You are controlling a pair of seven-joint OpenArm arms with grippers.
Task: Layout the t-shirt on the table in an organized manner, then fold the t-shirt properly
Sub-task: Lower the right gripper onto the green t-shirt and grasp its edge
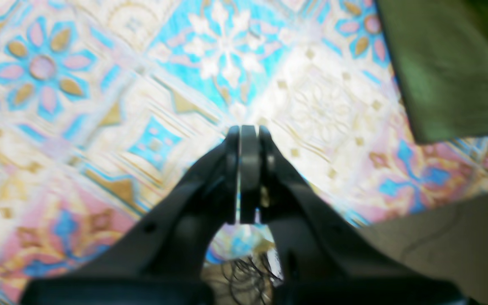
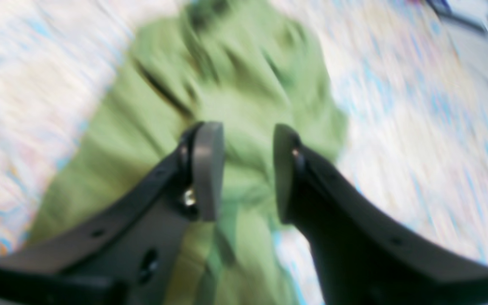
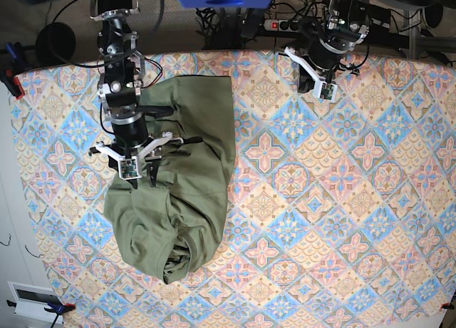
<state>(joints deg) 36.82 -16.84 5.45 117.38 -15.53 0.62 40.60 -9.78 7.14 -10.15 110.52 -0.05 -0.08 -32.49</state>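
Your shirt (image 3: 174, 178) lies bunched on the left half of the table (image 3: 342, 200) in the base view, a long olive heap running from the far edge toward the near one, its lower end rumpled into thick folds. It is neither spread flat nor folded.

Your right gripper (image 3: 142, 172) hangs over the shirt's middle, on the base view's left. In its wrist view the right gripper (image 2: 248, 169) shows two pads with a clear gap between them, parted about halfway, and nothing but blurred green cloth below that gap. No fabric is pinched between the pads; the picture is too smeared to say whether the tips touch the cloth.

Your left gripper (image 3: 322, 90) sits well apart from the shirt, near the table's far edge on the base view's right. In its wrist view the left gripper (image 1: 248, 140) has its pads pressed flat together, with nothing held. It is above bare patterned tablecloth, and only a corner of the shirt (image 1: 447, 67) reaches into the upper right of that view.

The tablecloth's pink, blue and cream tiles cover the whole surface, with most of the right half bare. A power strip (image 3: 281, 23) and tangled cables lie beyond the far edge.
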